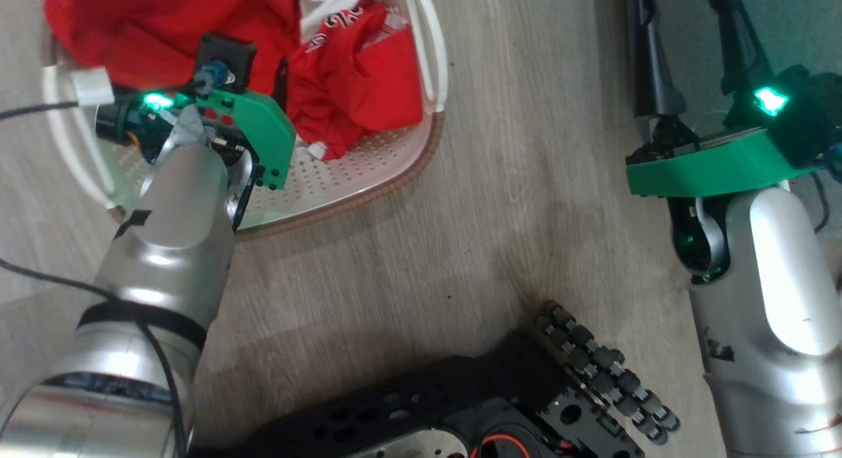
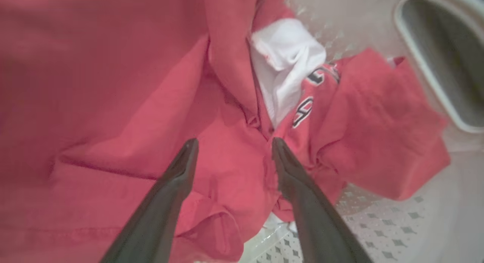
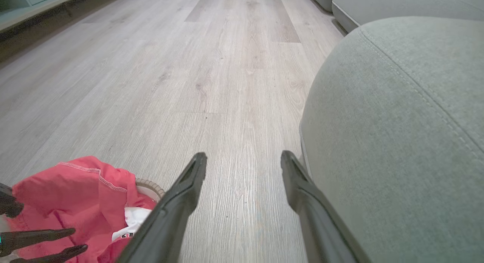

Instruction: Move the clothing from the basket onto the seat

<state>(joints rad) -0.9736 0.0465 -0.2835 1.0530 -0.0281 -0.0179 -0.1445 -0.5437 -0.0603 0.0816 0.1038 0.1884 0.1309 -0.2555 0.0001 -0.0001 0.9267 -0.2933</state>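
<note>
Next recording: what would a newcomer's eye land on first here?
Bright red clothing heaped in the white basket, upper left in the head view. The left gripper hangs over it, jaws open. The big grey-green seat looms at the right of the right wrist view, beside the open right gripper.

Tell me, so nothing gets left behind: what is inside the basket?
The clothing, red with white parts, lies crumpled inside the basket, beside a bare patch of its perforated bottom. Anything beneath the fabric is covered.
</note>
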